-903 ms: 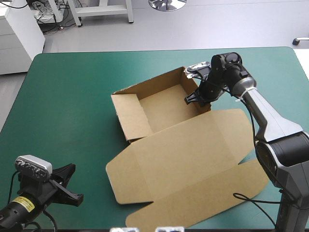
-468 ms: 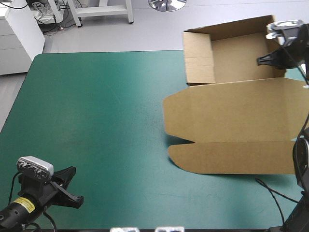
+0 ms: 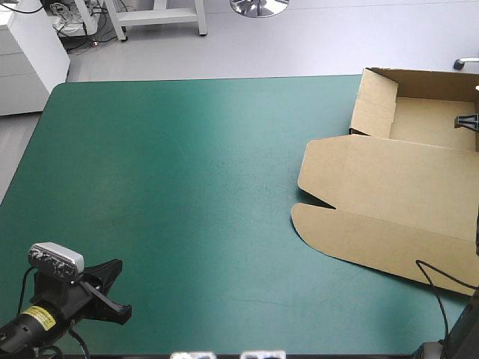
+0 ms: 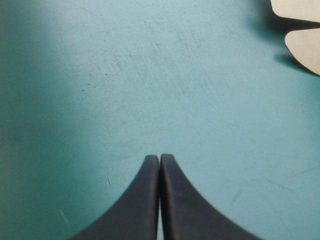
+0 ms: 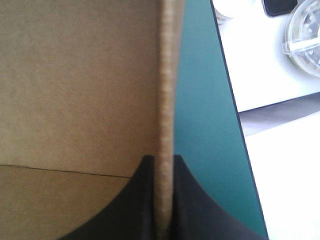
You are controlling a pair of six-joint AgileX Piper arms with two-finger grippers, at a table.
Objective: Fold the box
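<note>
Whereas earlier the box [image 3: 389, 191] lay at the middle of the table [image 3: 187, 187], it now sits at the table's far right corner, its raised tray toward the far edge and its flat lid toward the near edge. Just before, the tray hung past the table's far edge; now it is back inside that edge. The right gripper [image 5: 161, 161] has kept its hold through the move. Its black fingers [image 5: 140, 200] are clamped on the tray's wall nearest the table's right edge. The board's edge runs on ahead between them, with brown floor on one side and teal-green cover on the other.

The left gripper [image 4: 159, 159] has stayed at the table's near left corner, well apart from the box. Its fingers are pressed together into one point over bare cover, holding nothing. Ahead of it and off to one side, two rounded corners of the lid [image 4: 307, 47] show.

From above, the box's side toward the table's right edge is cut off. Only a small black part of the right gripper [image 3: 468, 121] shows there, at the tray wall. Whether the tray rests on the table or is held just off it cannot be told.
</note>
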